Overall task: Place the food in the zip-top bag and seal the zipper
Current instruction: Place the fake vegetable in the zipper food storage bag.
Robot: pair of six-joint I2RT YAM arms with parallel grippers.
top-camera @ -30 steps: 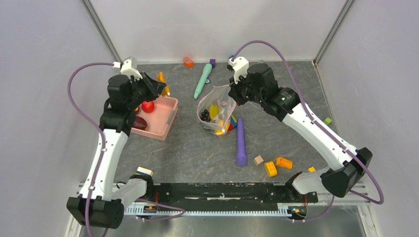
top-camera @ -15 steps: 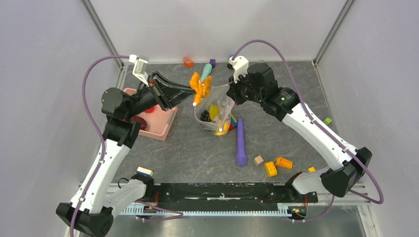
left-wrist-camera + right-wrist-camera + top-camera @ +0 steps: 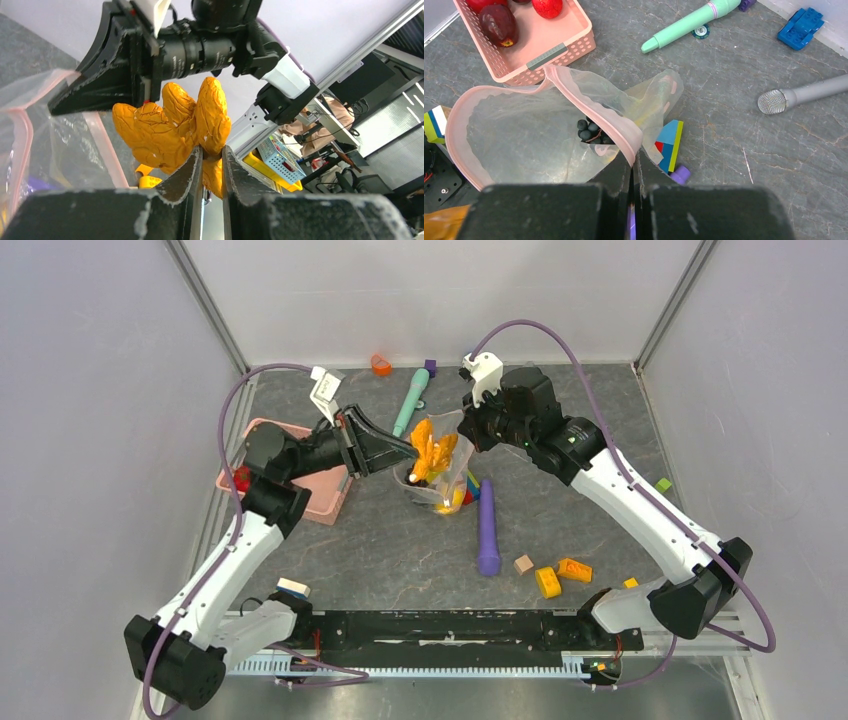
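The left tool (image 3: 212, 150) is gripping an orange, lumpy piece of food (image 3: 170, 125) between narrowly set fingers and is holding it just above the open mouth of the zip-top bag (image 3: 445, 498), which is sitting mid-tabletop (image 3: 380, 540) between the pink basket (image 3: 335, 495) on the left and a purple stick (image 3: 487, 525) on the right. The right tool (image 3: 634, 160) is pinching the pink zipper (image 3: 589, 107) strip at the bag's far-right rim and lifting the mouth open, with dark berries (image 3: 589, 132) lying inside. A red fruit (image 3: 547, 6) and a maroon fruit (image 3: 498, 25) are resting in the basket.
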